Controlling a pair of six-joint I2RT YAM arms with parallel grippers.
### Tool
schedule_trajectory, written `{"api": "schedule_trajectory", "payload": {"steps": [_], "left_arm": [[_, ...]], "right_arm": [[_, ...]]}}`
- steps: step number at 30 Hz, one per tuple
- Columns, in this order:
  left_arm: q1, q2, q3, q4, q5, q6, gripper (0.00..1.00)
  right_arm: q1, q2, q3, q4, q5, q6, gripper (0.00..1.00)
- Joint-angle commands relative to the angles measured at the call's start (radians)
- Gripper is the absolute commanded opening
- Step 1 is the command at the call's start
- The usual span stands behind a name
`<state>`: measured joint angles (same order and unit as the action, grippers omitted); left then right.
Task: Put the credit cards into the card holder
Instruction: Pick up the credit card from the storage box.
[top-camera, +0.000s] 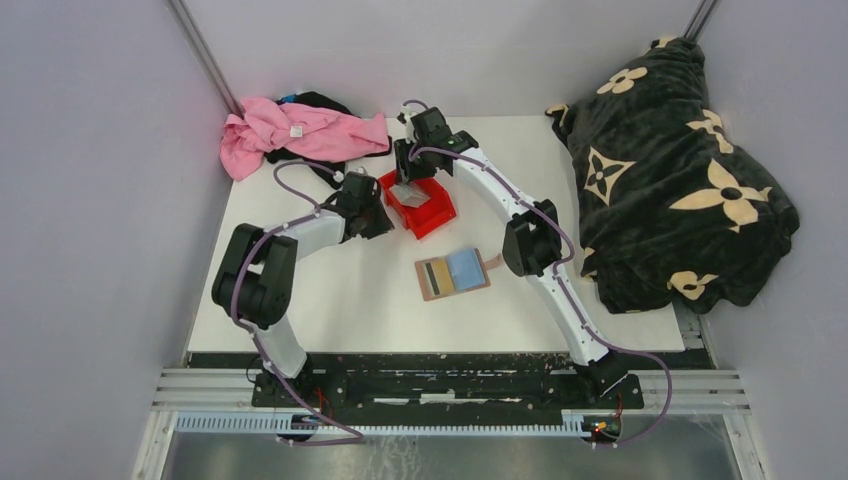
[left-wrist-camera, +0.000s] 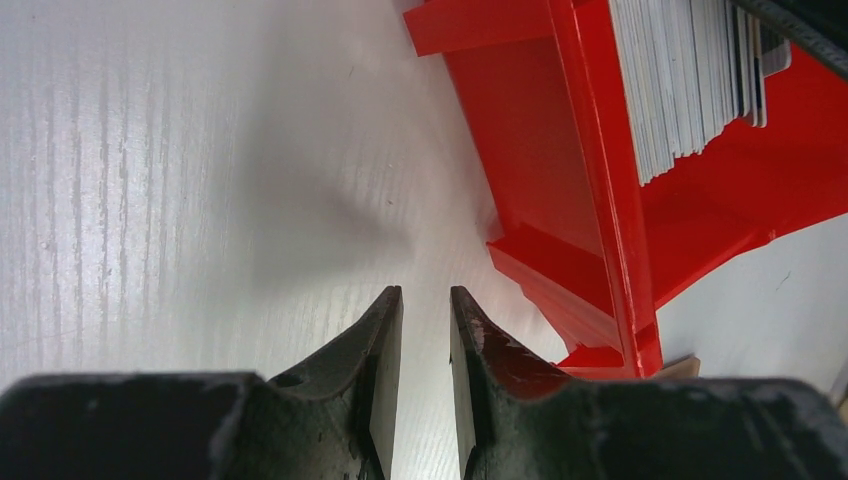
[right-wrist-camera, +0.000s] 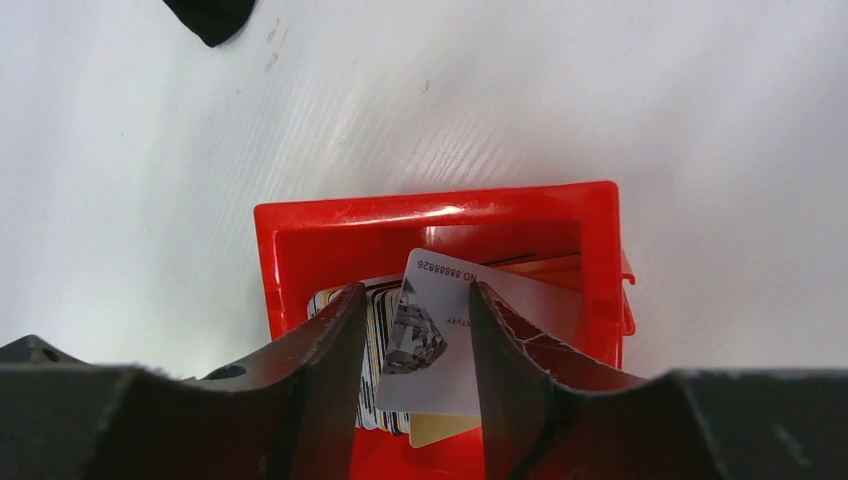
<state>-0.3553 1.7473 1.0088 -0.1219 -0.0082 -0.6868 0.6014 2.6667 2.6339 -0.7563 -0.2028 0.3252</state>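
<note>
**Beside the bin (left-wrist-camera: 600, 200): left gripper (left-wrist-camera: 425, 292) released, right gripper (right-wrist-camera: 416, 290) spread over the cards (left-wrist-camera: 680, 80)**

Left of the bin, my left gripper hangs low above the table (left-wrist-camera: 150, 150). Its fingers stand a narrow slit apart, released, with nothing between them. Just ahead and to the right of those fingertips runs the bin's red wall. Beyond the wall the cards show as a stack seen edge-on, grey and white.

My right gripper points down into the bin from its far side. These fingers are spread, not clenched. Between them lies the top card (right-wrist-camera: 432, 345), grey with a diamond picture and a row of digits, tilted on the stack. It runs under my right-hand finger, and I cannot tell whether either tip touches it. More cards peek out by my left-hand finger, and a gold one shows at the near edge.

To the right of both grippers and nearer my bases, the holder (top-camera: 455, 273) lies open and flat on the table. A dark-striped card and a bluish one show on its inner face.
</note>
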Motion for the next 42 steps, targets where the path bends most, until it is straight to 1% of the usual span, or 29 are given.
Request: {"api": "schedule_trajectory", "payload": {"steps": [1,5,9,14,28,35,42], "left_arm": [[0.006,0.017,0.05,0.053,0.029,-0.024,0.31],[0.006,0.027,0.065,0.057,0.033,-0.031,0.31],[0.006,0.038,0.085,0.056,0.037,-0.033,0.31],[0.006,0.063,0.11,0.045,0.041,-0.032,0.31],[0.007,0.105,0.142,0.026,0.023,-0.024,0.31],[0.009,0.122,0.171,0.018,0.021,-0.023,0.31],[0.012,0.128,0.176,0.017,0.015,-0.02,0.31]], "right_arm": [[0.006,-0.054,-0.03,0.018,-0.041,0.028,0.45],[0.014,-0.081,-0.031,0.013,-0.041,0.034,0.43],[0.02,-0.095,-0.085,0.015,-0.038,0.039,0.41],[0.026,-0.159,-0.132,0.015,-0.028,0.037,0.4],[0.028,-0.241,-0.222,0.002,0.009,0.001,0.31],[0.025,-0.244,-0.246,0.0,0.016,-0.012,0.3],[0.023,-0.253,-0.246,-0.004,0.049,-0.024,0.24]]}}
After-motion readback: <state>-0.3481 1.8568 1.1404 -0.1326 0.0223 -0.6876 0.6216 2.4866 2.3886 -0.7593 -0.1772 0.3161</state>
